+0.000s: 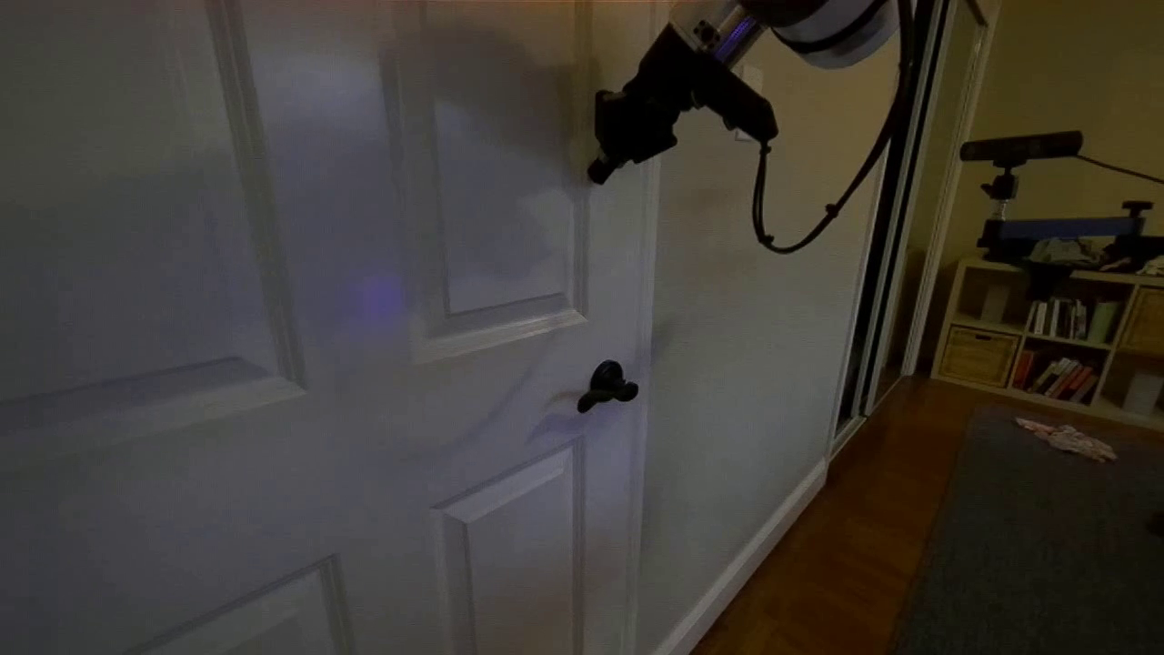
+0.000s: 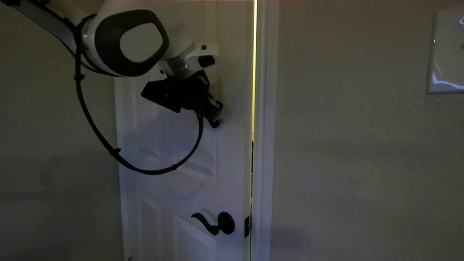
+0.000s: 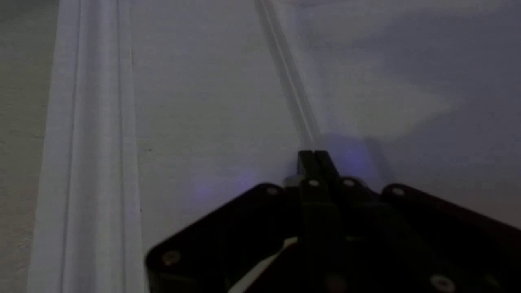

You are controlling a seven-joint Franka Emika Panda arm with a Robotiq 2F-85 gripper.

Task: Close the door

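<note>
The white panelled door [image 1: 355, 400] shows in both exterior views [image 2: 233, 163]. In an exterior view it stands slightly ajar, with a thin bright gap [image 2: 254, 72] between its edge and the frame. Its black lever handle [image 1: 607, 386] shows in both exterior views [image 2: 225, 223], below the gripper. My gripper [image 1: 600, 170] points at the door face above the handle, near the latch edge, and also shows in an exterior view [image 2: 215, 123]. In the wrist view its fingertips [image 3: 313, 153] are together with nothing between them, at or very near the door surface [image 3: 211, 101]; contact cannot be told for certain.
The white door frame [image 2: 266, 145] runs beside the door's latch edge, and the wall [image 2: 348, 145] continues past it with a switch plate [image 2: 447, 54]. A cable [image 2: 145, 171] loops below the wrist. A bookshelf [image 1: 1023, 341], rug [image 1: 1028, 546] and cloth [image 1: 1068, 439] lie farther off.
</note>
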